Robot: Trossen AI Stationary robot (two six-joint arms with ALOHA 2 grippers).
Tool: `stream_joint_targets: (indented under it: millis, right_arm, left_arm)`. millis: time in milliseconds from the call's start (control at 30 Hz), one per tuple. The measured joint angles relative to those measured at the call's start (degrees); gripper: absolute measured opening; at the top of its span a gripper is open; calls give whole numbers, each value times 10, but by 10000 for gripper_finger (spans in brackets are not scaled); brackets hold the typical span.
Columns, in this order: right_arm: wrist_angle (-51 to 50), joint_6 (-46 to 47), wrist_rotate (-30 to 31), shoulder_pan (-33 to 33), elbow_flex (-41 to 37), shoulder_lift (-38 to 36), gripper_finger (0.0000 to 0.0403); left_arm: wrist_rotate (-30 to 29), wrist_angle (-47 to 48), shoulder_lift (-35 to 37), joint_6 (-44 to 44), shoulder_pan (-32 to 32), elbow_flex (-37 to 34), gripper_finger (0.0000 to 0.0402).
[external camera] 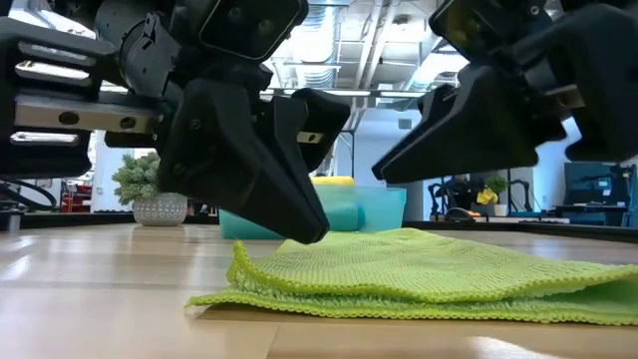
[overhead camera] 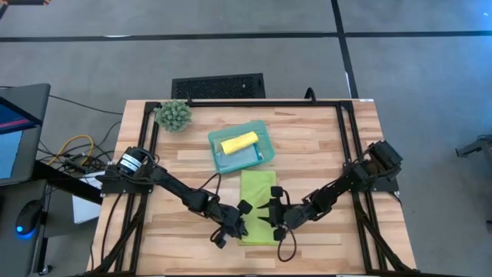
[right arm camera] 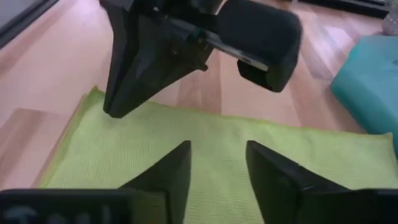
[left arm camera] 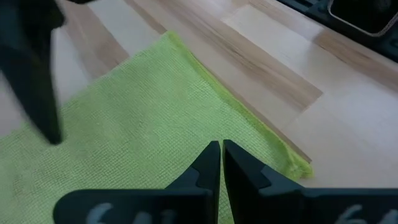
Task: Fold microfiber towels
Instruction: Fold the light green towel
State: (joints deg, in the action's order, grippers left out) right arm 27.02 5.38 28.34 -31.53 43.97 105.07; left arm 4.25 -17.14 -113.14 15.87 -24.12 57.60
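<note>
A lime green towel (overhead camera: 258, 201) lies folded in a long strip on the table near the front edge; it also shows in the low view (external camera: 429, 271). My left gripper (overhead camera: 244, 221) is shut at the strip's near left part (left arm camera: 221, 149). My right gripper (overhead camera: 270, 215) is open and hovers above the strip's near right part (right arm camera: 217, 155), touching nothing. A yellow towel (overhead camera: 240, 141) and a light blue towel (overhead camera: 244, 158) lie in the teal tray (overhead camera: 265, 132). The pale sage towel is not in view. My left gripper's shut fingertips (external camera: 315, 235) touch the top layer of the lime towel close to its near left edge (external camera: 261, 261), slanting down from the table's left. Whether any cloth is caught between them I cannot tell. The towel lies on the table, with that edge a little raised.
The teal tray stands just behind the lime towel. A spiky green plant ball (overhead camera: 174, 115) sits at the far left corner. Dark frame rails (overhead camera: 342, 146) run along the table's sides. Bare wood (overhead camera: 184, 246) lies left and right of the towel.
</note>
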Motion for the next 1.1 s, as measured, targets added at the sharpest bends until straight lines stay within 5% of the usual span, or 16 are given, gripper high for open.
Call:
stream_joint_targets:
  millis: [367, 900, 1100]
  right_arm:
    - [-11, -40, 0, -3, 0, 0, 228]
    - [-112, -8, 2, -54, 42, -21, 193]
    - [-168, 20, 2, -67, 53, -21, 172]
  left_arm:
    - [-14, -3, 0, -16, 12, 0, 11]
    - [-26, 4, 0, -14, -21, 0, 14]
    - [37, -19, 0, 15, -29, 0, 70]
